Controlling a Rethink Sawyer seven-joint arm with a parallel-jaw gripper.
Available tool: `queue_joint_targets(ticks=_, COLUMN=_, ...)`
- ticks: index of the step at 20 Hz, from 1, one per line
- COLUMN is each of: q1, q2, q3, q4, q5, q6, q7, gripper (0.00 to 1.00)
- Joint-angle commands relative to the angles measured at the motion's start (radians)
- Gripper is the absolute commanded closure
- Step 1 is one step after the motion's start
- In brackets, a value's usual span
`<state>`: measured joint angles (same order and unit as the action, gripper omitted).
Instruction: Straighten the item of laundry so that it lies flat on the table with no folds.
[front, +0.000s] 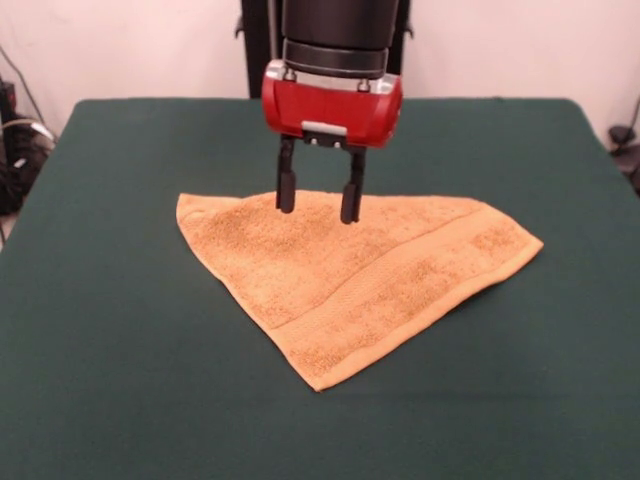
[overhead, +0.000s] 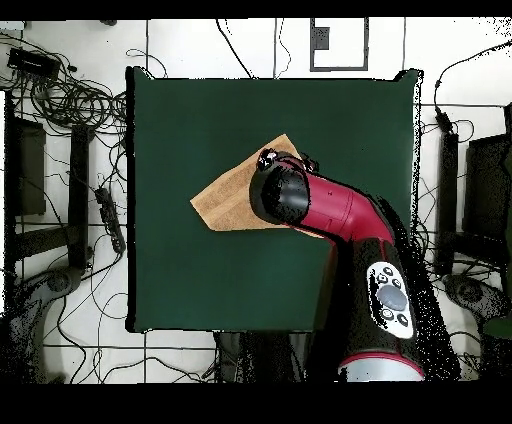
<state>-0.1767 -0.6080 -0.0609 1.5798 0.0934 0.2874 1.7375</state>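
Note:
The orange-tan towel (front: 350, 275) lies on the dark green table (front: 120, 380), folded over into a rough triangle with one point toward the camera. A woven band runs across it parallel to its right-hand near edge. My gripper (front: 317, 212) hangs down at a slight tilt over the towel's far edge, left of that edge's middle. It is open, with nothing between its two black fingers (front: 286, 190), and the tips are well above the cloth. In the overhead view the towel (overhead: 232, 202) shows near the table's middle. The arm (overhead: 340, 215) covers part of the towel and hides the gripper.
Green table cloth (overhead: 190, 120) extends wide on all sides of the towel. Cables and equipment (overhead: 70, 100) lie on the floor around the table. The robot's pedestal (front: 260, 40) stands at the table's far side.

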Motion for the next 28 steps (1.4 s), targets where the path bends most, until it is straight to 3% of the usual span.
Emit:
queue_joint_targets(ticks=1, q1=-0.005, q2=0.122, q3=0.15, q4=0.083, q5=0.013, q6=-0.093, q7=0.174, gripper=0.0)
queue_joint_targets(ticks=11, q1=-0.083, q2=0.251, q3=0.251, q4=0.016, q5=-0.034, q6=-0.237, q7=0.133, gripper=0.0)
queue_joint_targets(ticks=17, q1=-0.11, q2=0.313, q3=0.284, q4=-0.062, q5=-0.053, q6=-0.253, q7=0.087, gripper=0.0)
queue_joint_targets(ticks=28, q1=-0.125, q2=0.332, q3=0.299, q4=-0.078, q5=-0.061, q6=-0.262, q7=0.099, gripper=0.0)
